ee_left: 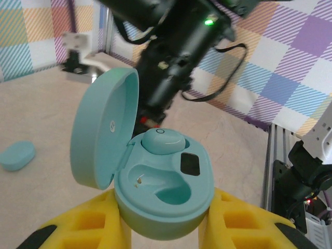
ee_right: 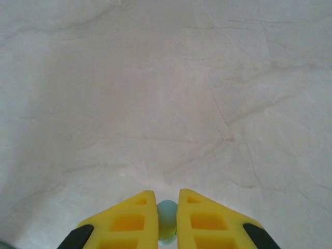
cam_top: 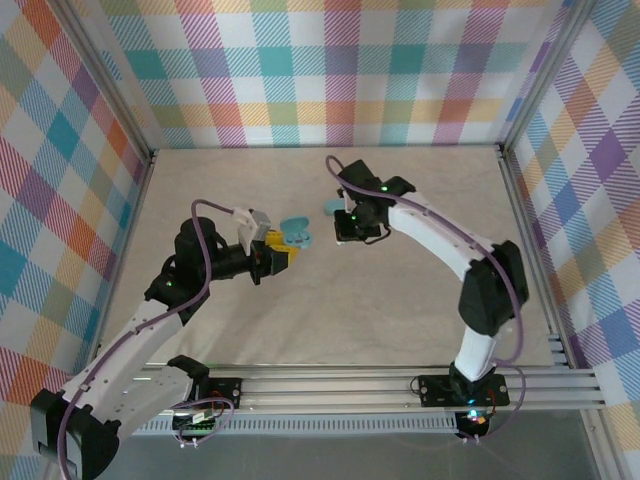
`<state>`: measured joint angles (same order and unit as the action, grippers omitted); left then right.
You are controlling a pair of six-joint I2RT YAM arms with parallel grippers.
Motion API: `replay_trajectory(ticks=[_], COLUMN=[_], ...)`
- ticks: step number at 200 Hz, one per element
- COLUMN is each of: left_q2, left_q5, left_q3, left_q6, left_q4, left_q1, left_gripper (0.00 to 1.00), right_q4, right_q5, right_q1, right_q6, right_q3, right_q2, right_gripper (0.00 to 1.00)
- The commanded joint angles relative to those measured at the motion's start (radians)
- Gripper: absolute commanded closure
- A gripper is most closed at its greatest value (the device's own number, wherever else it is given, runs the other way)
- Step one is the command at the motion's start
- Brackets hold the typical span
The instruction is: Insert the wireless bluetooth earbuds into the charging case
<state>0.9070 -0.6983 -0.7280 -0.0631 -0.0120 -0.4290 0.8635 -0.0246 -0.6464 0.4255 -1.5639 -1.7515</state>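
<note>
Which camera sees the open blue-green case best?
The left wrist view: the charging case sits close up in the left tool, lid open, one earbud seated, one slot empty. The top external view shows it as a tiny teal shape. The right wrist view faces the table.

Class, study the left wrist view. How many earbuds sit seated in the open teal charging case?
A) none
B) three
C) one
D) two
C: one earbud fills the far socket of the charging case, while the near socket lies empty.
</note>
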Motion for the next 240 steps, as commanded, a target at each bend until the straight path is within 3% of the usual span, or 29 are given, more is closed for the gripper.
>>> replay_trajectory(ticks=[1, 58, 122, 187, 240], left_q2=[0.012, 0.036, 0.076, 0.104, 0.105], left_q5=[-0.033, -0.029, -0.03, -0.006, 0.005], left_q3=[-0.029, 0.002, -0.026, -0.032, -0.036], left_q6=[0.002, 0.045, 0.02, 0.008, -0.016], left_q4=[-0.082, -0.195, -0.21, -0.217, -0.201], left_q1=[0.0, -0.014, -0.039, -0.076, -0.09], left_gripper=[1.0, 1.0, 1.0, 1.0, 1.0], right_q4=[0.022, 0.078, 0.074, 0.102, 0.156], right_q5=[-0.034, -0.055, -0.093, -0.041, 0.005], right_q1=[0.008, 0.007, -0.033, -0.177, -0.215], right_q6=[0.007, 0.052, 0.109, 0.09, 0.058], right_q3=[0.067, 0.096, 0.079, -0.096, -0.233], right_q2=[0.112, 0.346, 0.477, 0.396, 0.281], right_gripper=[0.87, 0.87, 0.87, 0.88, 0.88])
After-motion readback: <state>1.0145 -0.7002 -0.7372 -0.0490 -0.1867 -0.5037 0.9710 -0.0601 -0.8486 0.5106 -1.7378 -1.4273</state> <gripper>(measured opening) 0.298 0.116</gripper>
